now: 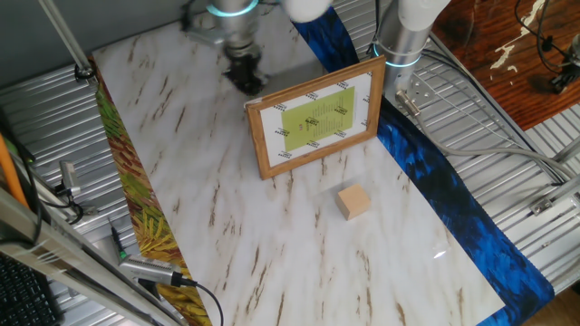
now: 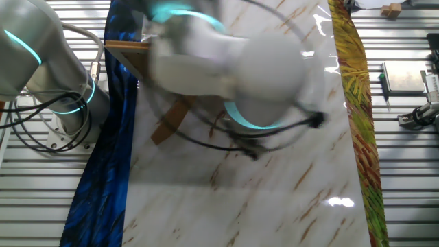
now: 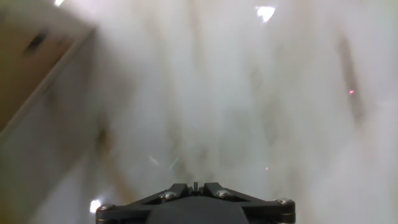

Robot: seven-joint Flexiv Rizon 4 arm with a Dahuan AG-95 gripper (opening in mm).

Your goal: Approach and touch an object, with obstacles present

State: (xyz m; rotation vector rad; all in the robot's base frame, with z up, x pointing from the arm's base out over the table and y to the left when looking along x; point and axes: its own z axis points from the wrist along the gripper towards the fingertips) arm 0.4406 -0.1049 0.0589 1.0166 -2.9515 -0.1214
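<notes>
The small tan wooden cube (image 1: pixel 354 201) sits on the marble table top, in front of the brown picture frame (image 1: pixel 315 118), which stands upright with a white mat and a yellow-green centre. My gripper (image 1: pixel 245 74) hovers low over the table behind the frame's left end, far from the cube. In the hand view the jaws (image 3: pixel 195 185) are together with nothing between them, above bare marble, and the frame's brown back (image 3: pixel 31 56) is at the upper left. In the other fixed view the blurred arm (image 2: pixel 233 65) hides the cube; only a corner of the frame and its back prop (image 2: pixel 171 120) show.
A blue cloth strip (image 1: pixel 453 208) runs along the table's right side and a leafy patterned strip (image 1: pixel 136 208) along the left. The arm's base (image 1: pixel 403 41) stands behind the frame. Cables and tools (image 1: pixel 145 272) lie at the left edge.
</notes>
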